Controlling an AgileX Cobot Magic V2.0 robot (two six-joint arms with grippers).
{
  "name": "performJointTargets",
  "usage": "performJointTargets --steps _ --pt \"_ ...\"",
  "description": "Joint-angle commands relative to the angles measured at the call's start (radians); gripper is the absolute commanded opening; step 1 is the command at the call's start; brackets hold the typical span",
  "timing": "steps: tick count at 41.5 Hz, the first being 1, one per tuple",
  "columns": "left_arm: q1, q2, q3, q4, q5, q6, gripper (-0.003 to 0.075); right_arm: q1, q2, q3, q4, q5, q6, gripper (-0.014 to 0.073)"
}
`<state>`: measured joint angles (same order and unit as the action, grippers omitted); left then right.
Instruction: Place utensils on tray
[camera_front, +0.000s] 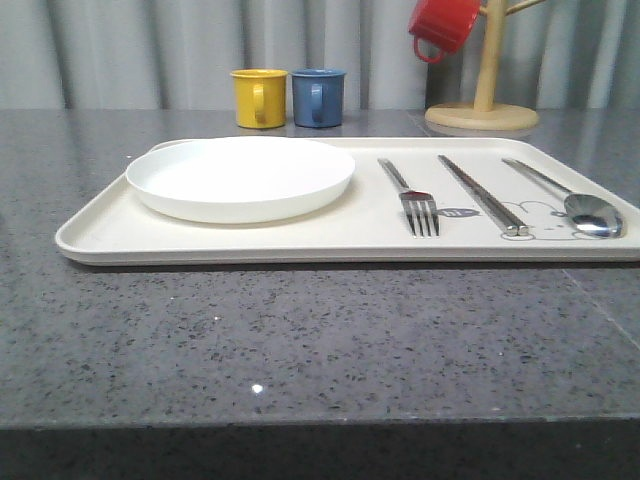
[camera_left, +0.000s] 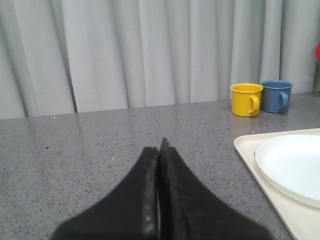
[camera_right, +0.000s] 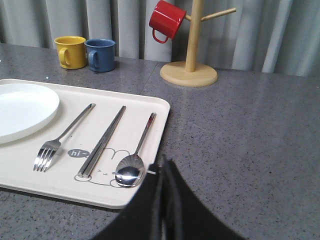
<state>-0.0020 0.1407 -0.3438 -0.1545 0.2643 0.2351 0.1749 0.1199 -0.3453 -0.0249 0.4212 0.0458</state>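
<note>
Tray (camera_front: 250, 240) lies flat on the grey counter (camera_front: 300, 340). Landmark for all positions below: the tray.

On the tray: plate (camera_front: 240, 178) at its left half; fork (camera_front: 413, 198), chopsticks (camera_front: 482, 194) and spoon (camera_front: 570, 198) side by side on its right half, apart from each other, handles toward the far edge. Spoon is nearest the tray's right edge, its bowl over the rabbit drawing (camera_right: 107, 160). Nothing of the set lies off the tray.

Behind the tray: yellow mug (camera_front: 259, 97) and blue mug (camera_front: 318, 96) just beside each other; red mug (camera_front: 443, 24) hangs on the wooden stand (camera_front: 484, 100).

Left gripper (camera_left: 160, 150): fingers pressed together, nothing between them, over bare counter well left of the tray. Right gripper (camera_right: 164, 172): fingers together, empty, just off the tray's near right corner, close to the spoon bowl but not visibly touching it.

Judgement: placing looks complete; this reads as the closing step. Next move, if any, calls only for drawing both arms clear without nudging the tray corner or spoon.
</note>
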Motion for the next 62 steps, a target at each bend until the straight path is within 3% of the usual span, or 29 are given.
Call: performJointTargets --steps 1,22,30,41,52,62 --pt "-0.005 0.009 -0.024 -0.012 -0.078 -0.006 -0.0019 -0.002 0.012 -0.023 -0.013 -0.086 -0.008 -0.0068" --pt "-0.005 0.009 -0.024 -0.008 -0.085 -0.006 -0.0019 -0.002 0.012 -0.023 -0.013 -0.086 -0.008 -0.0068" --pt "-0.005 -0.035 0.067 0.066 -0.148 -0.006 -0.0019 -0.002 0.012 -0.023 -0.013 -0.086 -0.008 -0.0068" --pt "-0.031 -0.171 0.23 0.059 -0.161 -0.043 -0.0019 -0.002 0.012 -0.023 -0.013 -0.086 -0.008 -0.0068" --pt "-0.031 -0.169 0.354 0.061 -0.234 -0.093 -0.0019 -0.002 0.012 -0.023 -0.013 -0.078 -0.008 -0.0068" --pt "-0.031 -0.167 0.352 0.066 -0.228 -0.093 -0.0019 -0.002 0.012 -0.023 -0.013 -0.073 -0.008 -0.0068"
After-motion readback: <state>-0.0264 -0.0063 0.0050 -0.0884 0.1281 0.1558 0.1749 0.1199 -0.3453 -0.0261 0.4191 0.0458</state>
